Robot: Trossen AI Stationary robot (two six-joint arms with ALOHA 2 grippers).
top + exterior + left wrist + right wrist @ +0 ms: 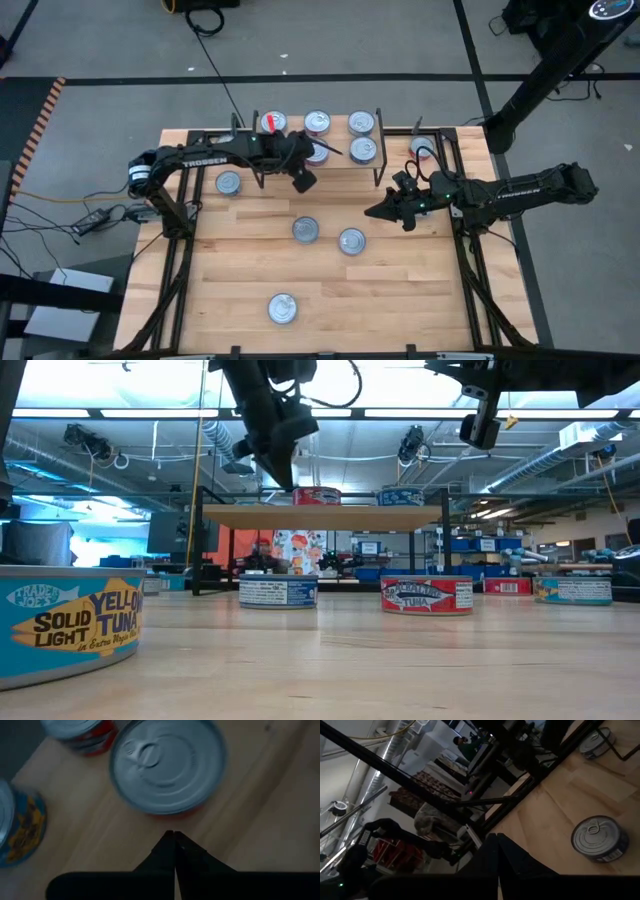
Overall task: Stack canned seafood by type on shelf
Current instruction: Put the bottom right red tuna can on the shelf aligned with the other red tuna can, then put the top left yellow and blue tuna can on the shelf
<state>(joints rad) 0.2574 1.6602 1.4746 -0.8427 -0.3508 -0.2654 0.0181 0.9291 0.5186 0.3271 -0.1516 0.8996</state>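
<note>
Wooden tabletop [400, 290], shelf [340, 172] at far edge. Loose tins: nearest two [305, 229] [351, 241] between arms, nearer than right fingers [375, 212]. Left fingers [174, 837] above shelf beside red tin [167, 765]. Both pairs closed, empty.

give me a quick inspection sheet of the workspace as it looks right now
surface: light wooden table, a can towards its near end
job's things: silver-topped cans on the shelf, four loose cans in front, e.g., red-label can under the left gripper
clutter: nothing seen
grippers: left gripper shut, empty, above shelf edge; right gripper shut, empty, over table
cables: black cables on floor, left of table
surroundings: grey floor, lit room with racks behind
</note>
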